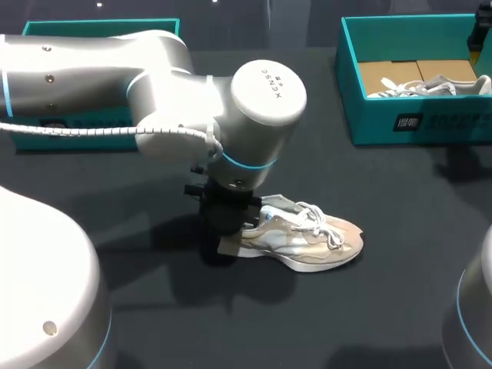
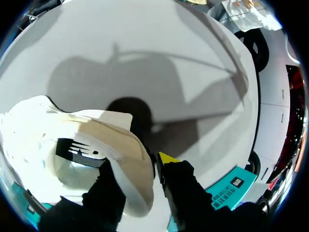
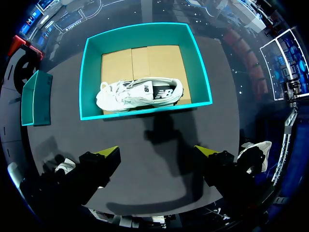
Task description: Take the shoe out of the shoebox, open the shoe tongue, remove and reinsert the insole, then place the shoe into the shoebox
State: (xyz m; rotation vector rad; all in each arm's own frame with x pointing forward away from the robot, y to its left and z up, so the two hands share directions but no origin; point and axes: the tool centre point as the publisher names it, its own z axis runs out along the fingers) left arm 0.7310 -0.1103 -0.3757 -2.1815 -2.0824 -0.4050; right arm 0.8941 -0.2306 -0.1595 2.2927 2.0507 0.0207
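Left pincer (image 2: 137,169) seemingly pinches padded heel of beige shoe (image 1: 307,240) — laces (image 1: 317,219) looped.

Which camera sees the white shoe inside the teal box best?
The right wrist view: that shoe lies whole inside the box. The head view shows only its top over the wall. The left wrist view misses it.

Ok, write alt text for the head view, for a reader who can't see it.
The left arm's gripper grips the heel of a beige-and-white sneaker resting on the dark table. At the far right, an open teal shoebox holds a second white shoe.
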